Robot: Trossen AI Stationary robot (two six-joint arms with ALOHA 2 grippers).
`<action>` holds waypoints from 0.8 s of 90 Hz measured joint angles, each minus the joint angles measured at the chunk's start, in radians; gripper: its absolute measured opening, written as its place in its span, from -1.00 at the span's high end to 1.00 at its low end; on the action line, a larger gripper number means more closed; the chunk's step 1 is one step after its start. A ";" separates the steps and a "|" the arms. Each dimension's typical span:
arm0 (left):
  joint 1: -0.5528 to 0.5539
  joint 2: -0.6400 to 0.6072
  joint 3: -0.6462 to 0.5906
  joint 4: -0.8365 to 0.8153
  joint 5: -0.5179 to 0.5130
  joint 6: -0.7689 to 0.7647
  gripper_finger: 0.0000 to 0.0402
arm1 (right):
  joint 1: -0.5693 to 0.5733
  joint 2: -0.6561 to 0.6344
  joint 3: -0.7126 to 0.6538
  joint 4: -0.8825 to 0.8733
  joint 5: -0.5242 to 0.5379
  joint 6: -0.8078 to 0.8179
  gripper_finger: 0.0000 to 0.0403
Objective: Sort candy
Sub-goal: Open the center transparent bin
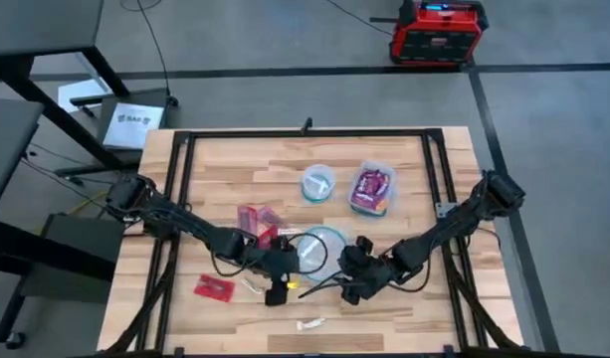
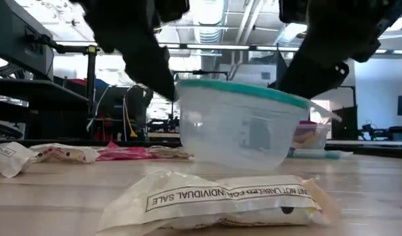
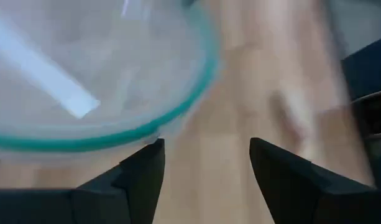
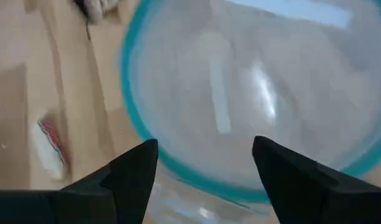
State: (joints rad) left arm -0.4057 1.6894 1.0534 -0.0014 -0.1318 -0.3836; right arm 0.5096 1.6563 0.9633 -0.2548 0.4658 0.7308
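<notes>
A clear round container with a teal rim (image 1: 319, 249) stands mid-table, and both grippers are at it. My left gripper (image 3: 202, 155) is open at its left side, just outside the rim (image 3: 178, 121). My right gripper (image 4: 206, 155) is open at its right side, its fingers standing over the rim (image 4: 178, 168). Candy lies loose: a red pile (image 1: 257, 221), a red packet (image 1: 214, 288), a white packet (image 2: 220, 196) near the front edge, and a red-and-white piece (image 4: 50, 149). My left gripper has one fingertip (image 3: 150, 152) right at the container's teal rim (image 3: 137, 134), coming from the table's left. I cannot tell whether it touches.
A second round container (image 1: 317, 184) holding a white piece and a rectangular container (image 1: 372, 189) with purple and red candy stand farther back. A black frame (image 1: 305, 133) runs around the tabletop. Bare wood lies at the near right.
</notes>
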 joint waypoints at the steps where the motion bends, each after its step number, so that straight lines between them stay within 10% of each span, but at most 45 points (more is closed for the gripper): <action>1: -0.001 0.000 0.001 0.009 -0.001 -0.003 -0.09 | -0.003 -0.001 0.000 -0.001 0.000 -0.008 -0.27; 53: -0.075 -0.019 0.090 -0.131 -0.006 -0.091 -0.09 | 0.056 -0.106 0.000 0.051 -0.014 -0.047 -0.27; 72: -0.038 -0.014 0.172 -0.170 -0.063 0.132 -0.09 | 0.243 0.012 -0.035 0.277 0.217 0.037 -0.27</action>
State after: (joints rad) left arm -0.4436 1.6752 1.2259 -0.1715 -0.1950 -0.2512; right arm 0.7527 1.6686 0.9283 0.0227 0.6823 0.7679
